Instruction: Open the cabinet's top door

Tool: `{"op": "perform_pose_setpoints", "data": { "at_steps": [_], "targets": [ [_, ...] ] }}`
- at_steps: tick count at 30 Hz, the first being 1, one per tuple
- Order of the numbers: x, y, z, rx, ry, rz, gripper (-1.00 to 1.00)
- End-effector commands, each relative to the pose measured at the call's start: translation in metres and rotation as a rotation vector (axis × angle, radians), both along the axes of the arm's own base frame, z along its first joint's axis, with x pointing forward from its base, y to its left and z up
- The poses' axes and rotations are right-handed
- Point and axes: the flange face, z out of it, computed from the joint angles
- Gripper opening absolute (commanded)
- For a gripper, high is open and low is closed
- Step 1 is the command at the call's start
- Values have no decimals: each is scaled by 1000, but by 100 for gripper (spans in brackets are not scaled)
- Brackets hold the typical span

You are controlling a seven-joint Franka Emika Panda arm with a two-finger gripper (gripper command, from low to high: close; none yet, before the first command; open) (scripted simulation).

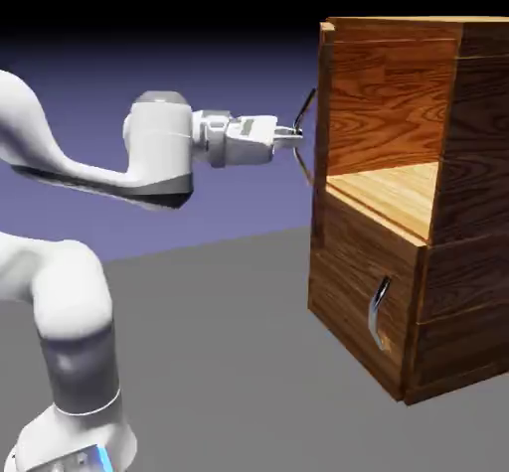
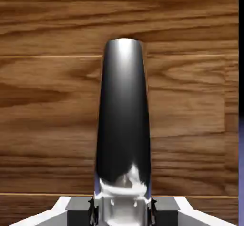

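The reddish-brown cabinet stands at the exterior view's right. Its top door is swung out and shows almost edge-on at the cabinet's left edge. Behind it the upper compartment lies open, with a pale wooden shelf inside. My gripper reaches in level from the left and is shut on the door's curved dark-and-silver handle. In the hand view the handle rises large from between my fingertips, and the door's wood grain fills the background.
The lower panel is closed, with its short silver handle sticking out toward the grey table. A sliver of blue backdrop shows past the door's right edge in the hand view.
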Motion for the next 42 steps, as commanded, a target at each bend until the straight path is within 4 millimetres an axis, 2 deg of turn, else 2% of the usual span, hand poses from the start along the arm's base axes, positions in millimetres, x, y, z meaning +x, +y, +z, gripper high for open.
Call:
{"op": "perform_pose_setpoints", "data": {
  "at_steps": [1, 10, 22, 31, 42],
  "targets": [
    [-3, 5, 0, 1, 0, -18, -100],
    [-35, 63, 0, 1, 0, -206, -100],
    [-63, 169, 0, 1, 0, -522, -100],
    [-62, 251, 0, 1, 0, -755, -100],
    [-42, 329, 0, 1, 0, -985, -100]
  ]
}}
